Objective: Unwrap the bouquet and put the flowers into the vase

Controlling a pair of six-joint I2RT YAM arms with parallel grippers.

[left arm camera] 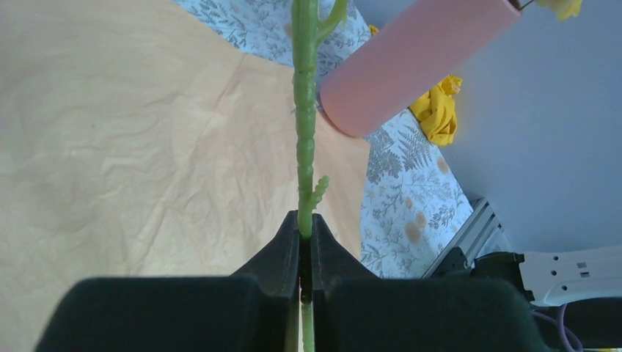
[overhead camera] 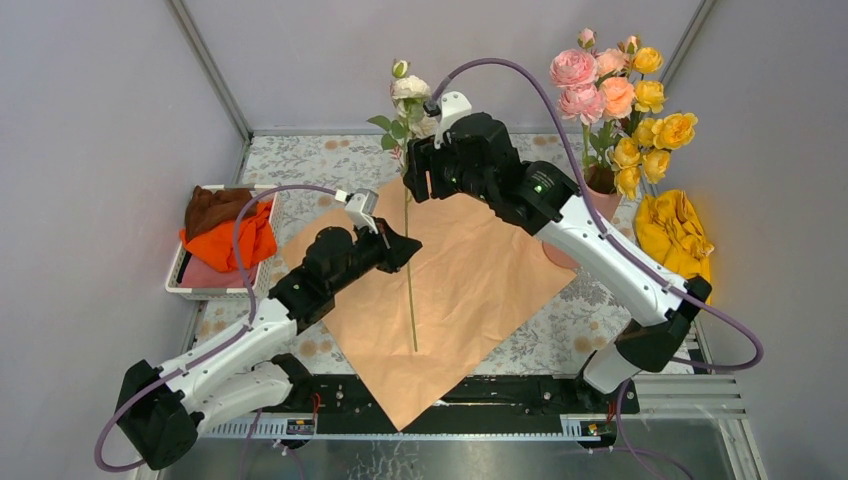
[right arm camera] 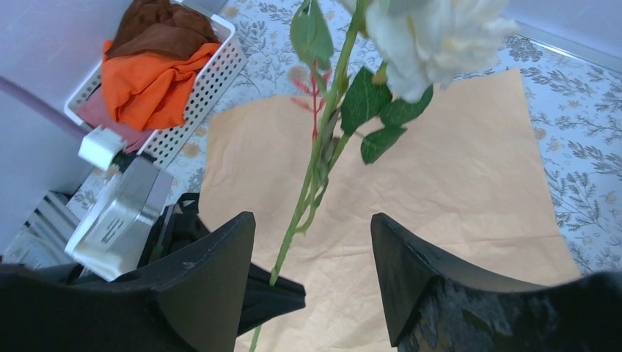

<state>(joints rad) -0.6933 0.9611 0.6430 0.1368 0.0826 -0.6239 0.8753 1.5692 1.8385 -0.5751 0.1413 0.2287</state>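
The wrapping paper (overhead camera: pixel 450 290), a peach-orange sheet, lies opened out flat and lightly creased on the desk (overhead camera: pixel 300 160). It is turned diamond-wise, with one corner reaching past the near edge. A single white rose (overhead camera: pixel 410 90) with green leaves stands roughly upright above the sheet. Its long green stem (left arm camera: pixel 304 139) is clamped in the left pincer (left arm camera: pixel 306 220), and the stem's lower end hangs over the paper. The vase (left arm camera: pixel 418 62), a matte pink cylinder, stands upright just beyond the sheet's far right edge. It holds a bunch of pink, peach and yellow roses (overhead camera: pixel 620 100).
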